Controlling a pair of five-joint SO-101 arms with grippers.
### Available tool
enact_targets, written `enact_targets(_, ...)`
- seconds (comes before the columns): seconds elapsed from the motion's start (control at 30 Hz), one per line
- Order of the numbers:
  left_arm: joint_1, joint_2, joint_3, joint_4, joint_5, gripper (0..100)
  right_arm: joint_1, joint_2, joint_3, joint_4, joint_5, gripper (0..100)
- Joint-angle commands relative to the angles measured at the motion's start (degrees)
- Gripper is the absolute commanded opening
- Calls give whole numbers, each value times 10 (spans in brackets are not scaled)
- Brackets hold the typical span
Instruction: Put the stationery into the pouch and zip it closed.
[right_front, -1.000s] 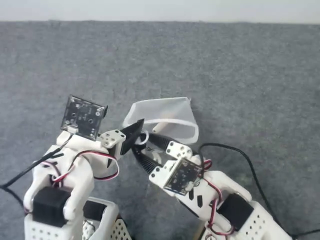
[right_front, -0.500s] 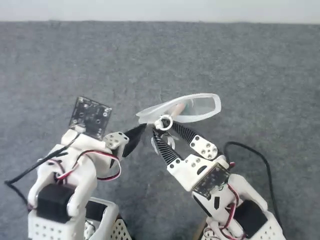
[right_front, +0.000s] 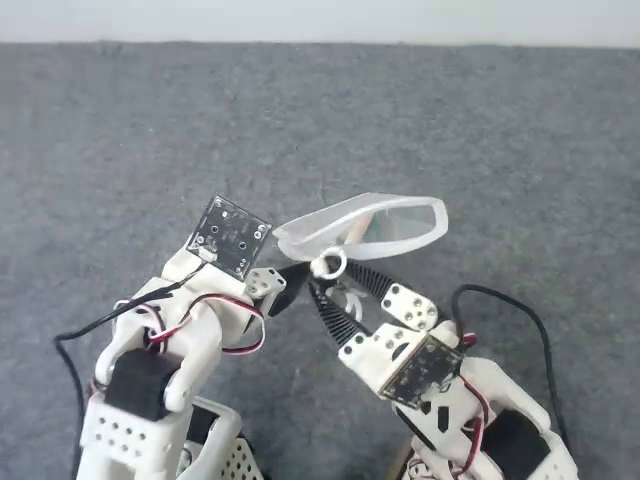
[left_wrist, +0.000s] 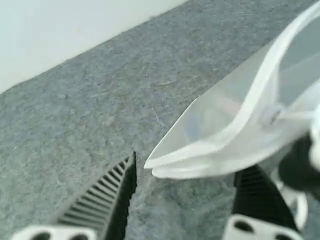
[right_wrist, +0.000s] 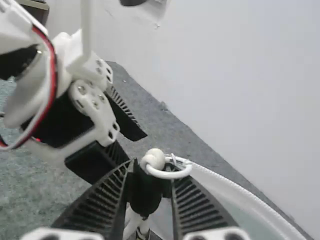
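The high view is lit evenly and fairly brightly by diffuse light, and no single direction of light can be told. The grey, felt-like table covering (right_front: 500, 130) is shown without hot spots. Only faint, soft-edged shadows are cast on it under the translucent white plastic pouch (right_front: 400, 222) and beside the white plastic arm housings (right_front: 190, 330). A mild sheen is seen on the pouch's film, with no hard glare. The pale wall strip (right_front: 320, 20) along the top edge of the frame is rendered almost white. In the right wrist view a small highlight is carried by the white ring-shaped zip pull (right_wrist: 165, 169), and the plain light wall (right_wrist: 240, 75) behind it is lit evenly.
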Motion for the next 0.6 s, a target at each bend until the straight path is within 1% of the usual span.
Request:
enact_targets(0.0, 4, -11, 7, -50, -6, 297, -28, -9, -44, 4, 11, 6)
enact_targets(0.1, 8, -11, 24, -74, -6, 297, -33, -9, -44, 5, 11, 6)
enact_targets(0.3, 75, -11, 65, -118, -10, 297, -33, -9, -50, 13, 11, 6)
enact_targets(0.4, 76, -11, 85, -148, -25, 291, -33, -9, -62, 30, 11, 6)
enact_targets(0.57, 80, -11, 98, -177, -27, 179, -30, -10, -76, 40, 11, 6)
